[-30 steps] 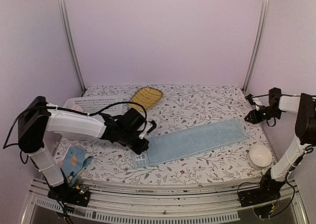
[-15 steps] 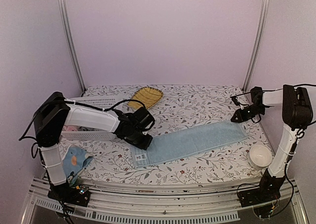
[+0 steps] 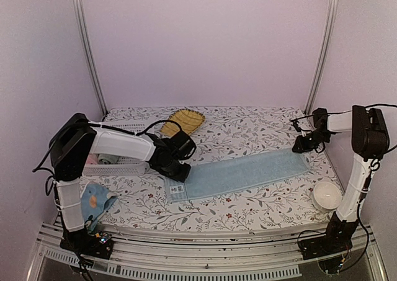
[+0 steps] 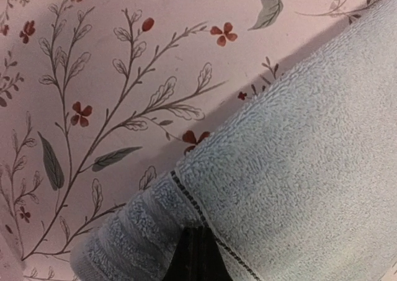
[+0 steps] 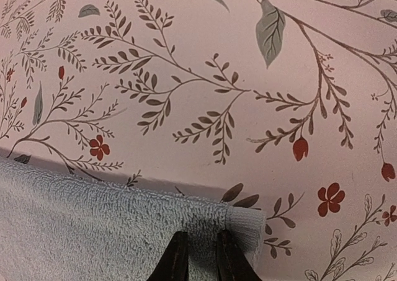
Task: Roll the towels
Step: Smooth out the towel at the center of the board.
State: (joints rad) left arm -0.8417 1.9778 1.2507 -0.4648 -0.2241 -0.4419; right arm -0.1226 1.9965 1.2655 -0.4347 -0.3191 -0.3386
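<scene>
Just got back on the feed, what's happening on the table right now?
Both arms are on the blue towel, which lies flat and unrolled across the table. The left tool is shut on the hem at its left end, and the right tool looks pinched on the far right corner. The printed towel sits crumpled at the near left edge, untouched. No rolling is visible yet.

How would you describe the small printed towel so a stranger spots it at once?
Start at the flowered table and go to its near left corner, in front of the white basket. The small towel lies crumpled there; unlike the long plain towel, it bears orange and dark prints.
</scene>
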